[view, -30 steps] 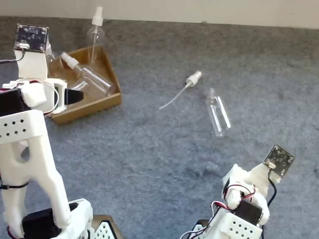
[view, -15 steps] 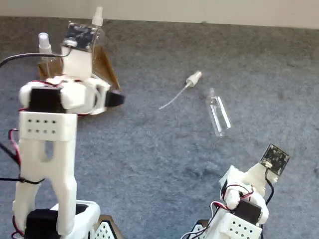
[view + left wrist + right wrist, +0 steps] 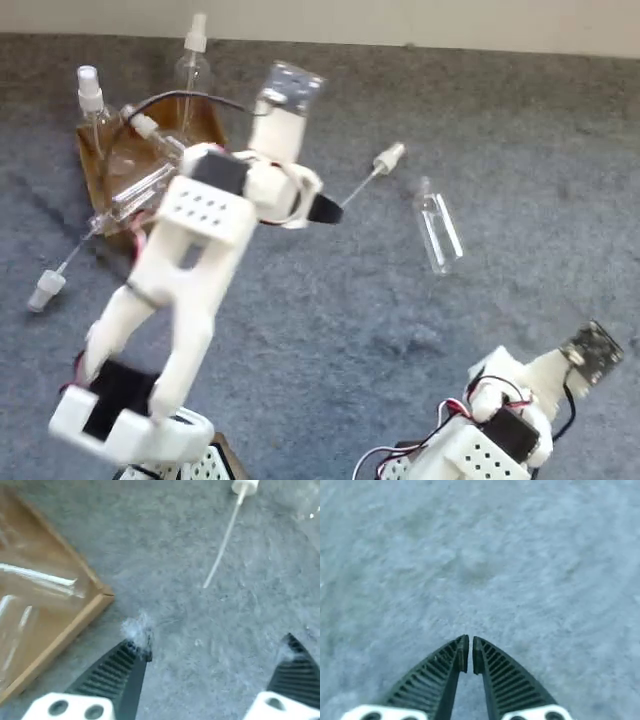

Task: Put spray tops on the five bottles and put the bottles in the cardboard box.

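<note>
The table is covered in a grey, felt-like nap. The left claw, two black ribbed wedges, is spread wide above it, just beside a corner of the shallow brown cardboard box. Beyond it lie a loose spray top, a white head on a thin straight tube, and near that a capless bottle, a slim clear cylinder on its side.

There are five clear bottles. That is one. A capped lying bottle and a second lying bottle rest in the box. A slim upright bottle and a round-bodied upright bottle stand white-topped at its far edge, inside or outside I cannot tell.

Another spray top lies on the table outside the box. The right claw is pressed together over bare nap.
</note>
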Robot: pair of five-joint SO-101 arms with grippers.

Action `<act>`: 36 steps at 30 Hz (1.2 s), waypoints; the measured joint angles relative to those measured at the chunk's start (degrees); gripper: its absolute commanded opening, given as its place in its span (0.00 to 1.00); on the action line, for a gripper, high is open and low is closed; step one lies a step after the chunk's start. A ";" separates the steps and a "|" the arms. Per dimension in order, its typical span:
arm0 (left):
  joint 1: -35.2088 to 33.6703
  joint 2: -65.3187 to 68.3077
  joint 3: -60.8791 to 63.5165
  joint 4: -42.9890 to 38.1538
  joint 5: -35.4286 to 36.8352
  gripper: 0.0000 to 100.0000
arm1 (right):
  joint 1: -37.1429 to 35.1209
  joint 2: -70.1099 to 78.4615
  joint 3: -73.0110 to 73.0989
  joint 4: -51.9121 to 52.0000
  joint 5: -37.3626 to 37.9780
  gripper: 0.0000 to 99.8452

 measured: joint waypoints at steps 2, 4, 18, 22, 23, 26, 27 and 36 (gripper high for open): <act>2.02 4.22 -2.73 0.00 0.00 0.34 | 3.08 0.00 0.00 0.00 0.00 0.01; 4.22 8.26 -5.89 0.00 0.79 0.34 | 6.51 0.00 0.00 0.00 0.00 0.01; 17.05 43.43 -40.18 -4.92 23.38 0.34 | 27.08 0.00 0.00 0.00 0.00 0.01; 19.69 55.38 -51.78 -4.92 27.60 0.34 | 27.69 0.00 0.00 0.00 0.00 0.01; 20.04 58.37 -54.86 -4.92 27.87 0.34 | 27.69 0.00 0.00 0.00 0.00 0.01; 20.04 67.34 -64.26 -5.45 28.04 0.34 | 27.69 0.00 0.00 0.00 0.00 0.01; 19.87 70.42 -67.43 -5.63 28.04 0.34 | 27.69 0.00 0.00 0.00 0.00 0.01; 19.78 89.32 -94.95 -2.11 28.48 0.04 | 27.69 0.00 0.00 0.00 0.00 0.01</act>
